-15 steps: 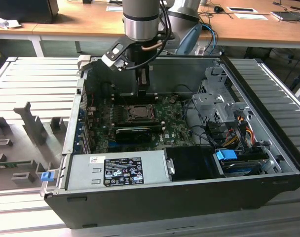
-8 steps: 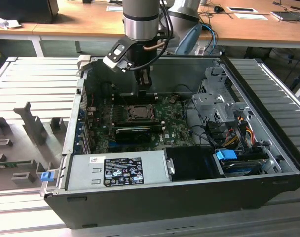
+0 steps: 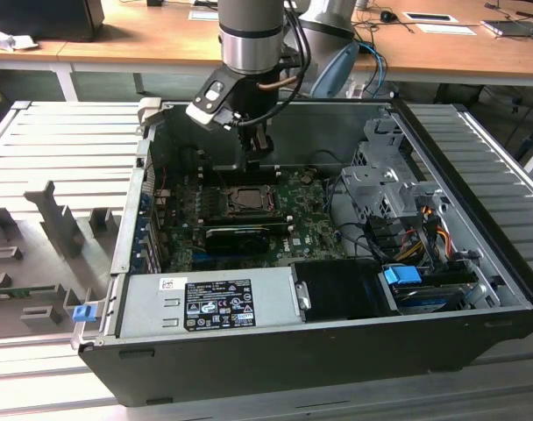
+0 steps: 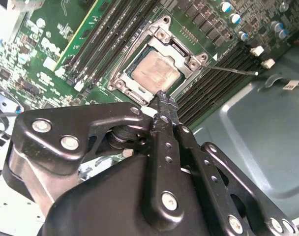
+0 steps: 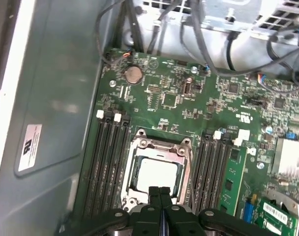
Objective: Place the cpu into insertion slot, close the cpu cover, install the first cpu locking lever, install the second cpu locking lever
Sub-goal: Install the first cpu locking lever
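The cpu (image 4: 155,69) (image 5: 157,176) lies flat in the insertion slot (image 3: 246,200) on the green board, its grey top face showing. The cpu cover (image 4: 165,28) (image 5: 162,146), a metal frame, lies down around it. A thin locking lever (image 4: 233,71) sticks out from one corner of the socket over the memory slots. My gripper (image 3: 256,149) (image 4: 162,98) (image 5: 160,192) hangs just above the socket's edge in both wrist views. Its black fingers (image 4: 164,123) are shut together with nothing between them.
Black memory slots (image 5: 110,152) flank the socket on both sides. A long black card (image 3: 240,235) lies across the board in front of it, then the grey power supply (image 3: 205,303). A metal drive cage (image 3: 380,189) and cables stand at the exterior view's right. The case walls (image 5: 51,98) surround everything.
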Robot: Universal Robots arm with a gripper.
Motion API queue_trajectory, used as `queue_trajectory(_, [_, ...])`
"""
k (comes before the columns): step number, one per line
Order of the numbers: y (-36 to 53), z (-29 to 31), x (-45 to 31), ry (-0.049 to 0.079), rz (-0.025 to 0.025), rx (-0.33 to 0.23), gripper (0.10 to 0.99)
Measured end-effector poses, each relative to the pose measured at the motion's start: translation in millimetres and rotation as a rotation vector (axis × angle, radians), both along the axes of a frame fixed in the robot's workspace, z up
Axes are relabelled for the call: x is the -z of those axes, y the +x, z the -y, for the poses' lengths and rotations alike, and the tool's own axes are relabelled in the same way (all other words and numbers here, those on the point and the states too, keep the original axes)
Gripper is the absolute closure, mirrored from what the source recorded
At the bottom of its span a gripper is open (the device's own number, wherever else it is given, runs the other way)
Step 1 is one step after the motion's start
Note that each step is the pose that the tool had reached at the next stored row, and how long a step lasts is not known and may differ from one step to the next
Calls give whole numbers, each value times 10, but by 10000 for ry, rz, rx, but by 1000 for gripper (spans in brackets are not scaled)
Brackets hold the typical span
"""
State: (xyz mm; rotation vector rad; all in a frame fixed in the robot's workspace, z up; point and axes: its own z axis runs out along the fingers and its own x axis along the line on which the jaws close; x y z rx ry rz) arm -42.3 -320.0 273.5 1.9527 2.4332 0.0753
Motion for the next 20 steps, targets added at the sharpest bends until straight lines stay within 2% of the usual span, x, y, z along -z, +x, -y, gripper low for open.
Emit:
queue_trajectory(7, [0,0,0,-3,-1,-1111,980])
queue_trajectory(13, [0,0,1,-5,0,-2469,980])
queue_trajectory(15, [0,1,5,-11,-2,-3182,980])
queue_trajectory(20, [0,0,14,-17,-2,-4126,980])
